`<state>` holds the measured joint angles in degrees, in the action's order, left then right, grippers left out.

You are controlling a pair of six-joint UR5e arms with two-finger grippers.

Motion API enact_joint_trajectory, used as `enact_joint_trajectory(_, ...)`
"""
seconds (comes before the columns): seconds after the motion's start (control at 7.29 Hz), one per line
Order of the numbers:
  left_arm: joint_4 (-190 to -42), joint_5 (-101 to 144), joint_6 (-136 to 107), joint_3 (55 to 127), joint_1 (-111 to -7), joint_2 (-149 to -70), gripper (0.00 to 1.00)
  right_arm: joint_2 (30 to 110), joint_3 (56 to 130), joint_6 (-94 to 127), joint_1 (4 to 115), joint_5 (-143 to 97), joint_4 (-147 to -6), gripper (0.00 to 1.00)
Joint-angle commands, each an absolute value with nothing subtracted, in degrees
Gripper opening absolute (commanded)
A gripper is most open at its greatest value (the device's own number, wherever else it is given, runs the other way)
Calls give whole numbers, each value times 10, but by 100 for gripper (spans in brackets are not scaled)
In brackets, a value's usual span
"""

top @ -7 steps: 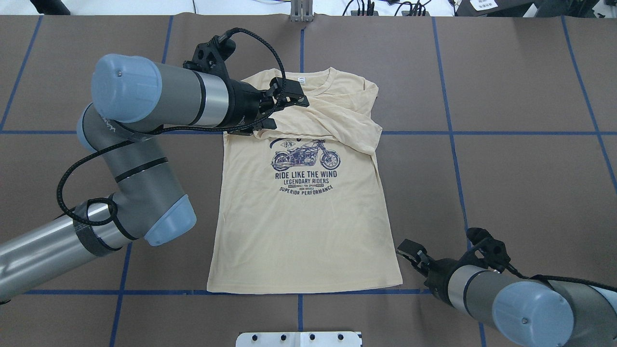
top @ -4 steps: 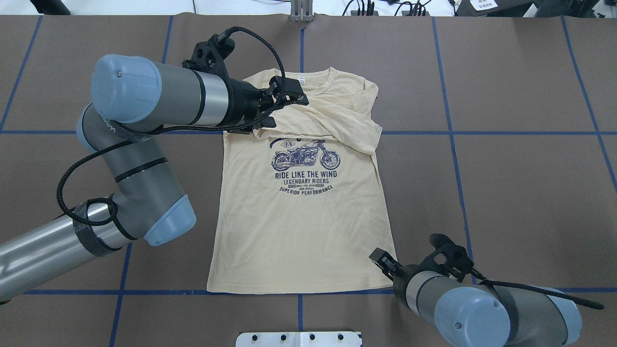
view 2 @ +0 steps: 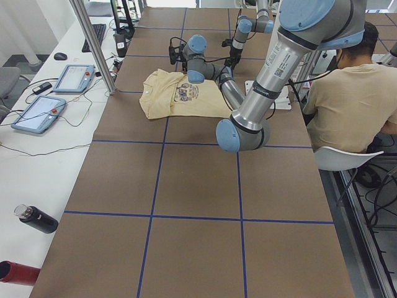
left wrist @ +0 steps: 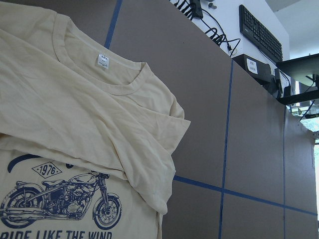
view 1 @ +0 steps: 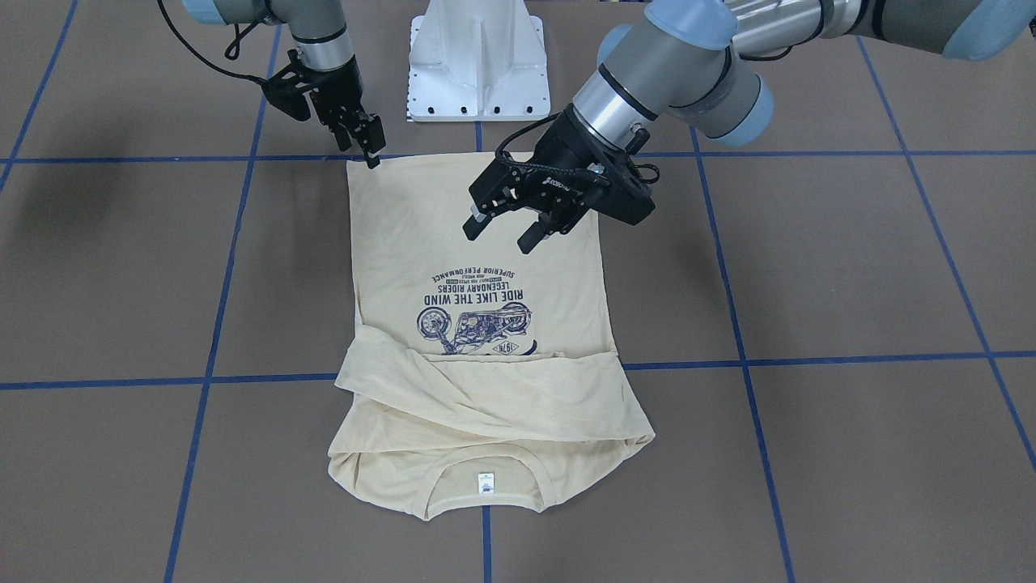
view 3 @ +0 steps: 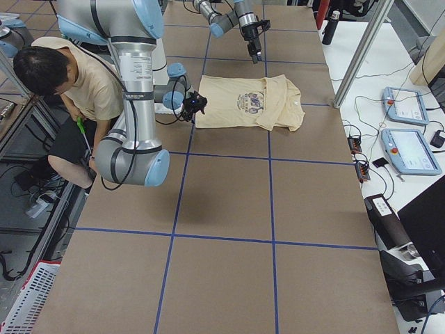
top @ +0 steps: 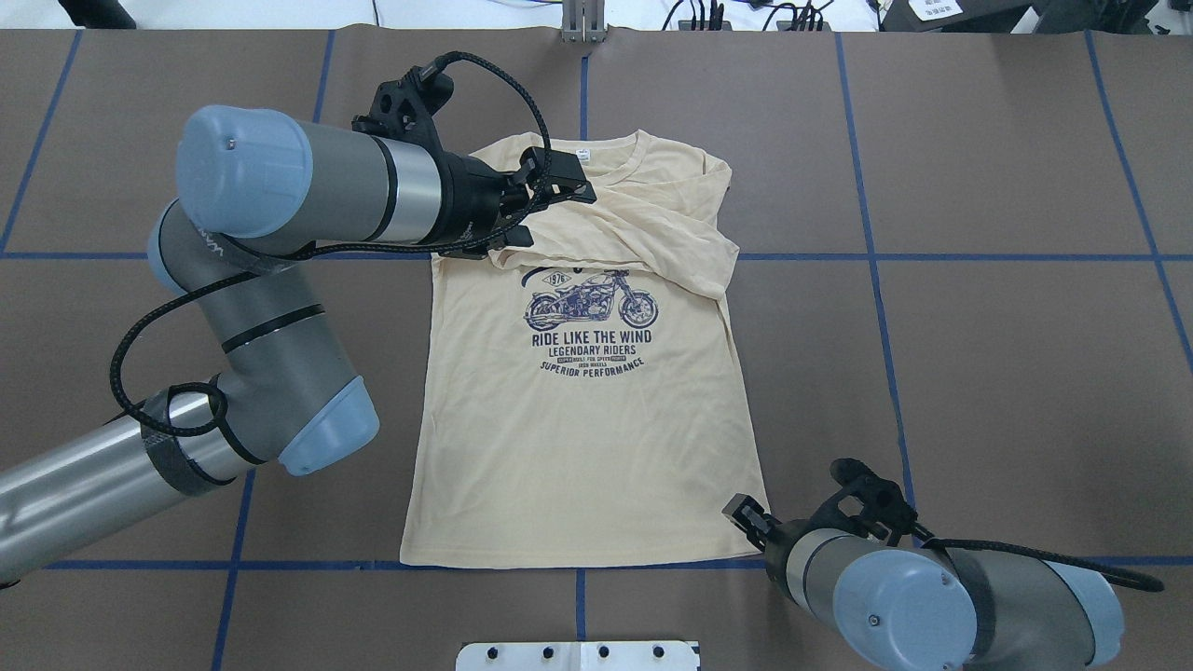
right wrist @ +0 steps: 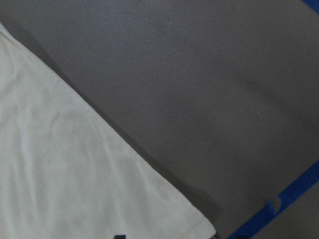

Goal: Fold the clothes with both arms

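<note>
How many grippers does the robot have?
2. The left gripper hovers open above the shirt. The right gripper is down at one corner of the shirt's hem. None look hidden.

A robotics lab: blue-taped grid table point(view 2: 186, 186), teach pendants point(view 2: 74, 77) alongside, a person point(view 2: 350, 102) seated nearby.

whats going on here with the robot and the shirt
The robot is folding a cream motorcycle-print shirt that lies print-up on the table, its sleeves already folded across the chest. The left pincer hovers open above the shirt, holding nothing. The right pincer is down at a hem corner, apparently open and not yet gripping.
</note>
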<state>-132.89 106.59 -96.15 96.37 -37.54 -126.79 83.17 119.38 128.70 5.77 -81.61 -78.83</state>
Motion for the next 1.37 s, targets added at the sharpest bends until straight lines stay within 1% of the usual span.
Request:
enact_joint_trajectory(0.0,-1329,1065,-962,964,-375,-1268,94,846,1190,1285,57,-823,-787,77)
enact_joint_trajectory(0.14,-1329,1058,-962,964,-375,-1268,94,845,1189,1286,55,-824,-787,74)
enact_joint_trajectory(0.27,-1329,1058,-962,964,-375,-1268,94,842,1183,1286,54,-824,-787,73)
enact_joint_trajectory(0.55,-1329,1058,-962,964,-375,-1267,94,840,1185,1287,53,-824,-787,65)
enact_joint_trajectory(0.69,-1329,1058,-961,964,-376,-1266,94,840,1187,1287,54,-824,-787,46)
enact_joint_trajectory(0.82,-1329,1057,-962,964,-375,-1266,94,840,1187,1287,54,-824,-787,18)
enact_joint_trajectory(0.96,-1328,1057,-961,964,-376,-1266,94,841,1186,1287,54,-824,-787,13)
enact_joint_trajectory(1.1,-1329,1056,-961,964,-377,-1266,94,839,1187,1287,54,-824,-787,0)
enact_joint_trajectory(1.23,-1329,1049,-961,964,-376,-1264,94,841,1189,1287,55,-824,-787,0)
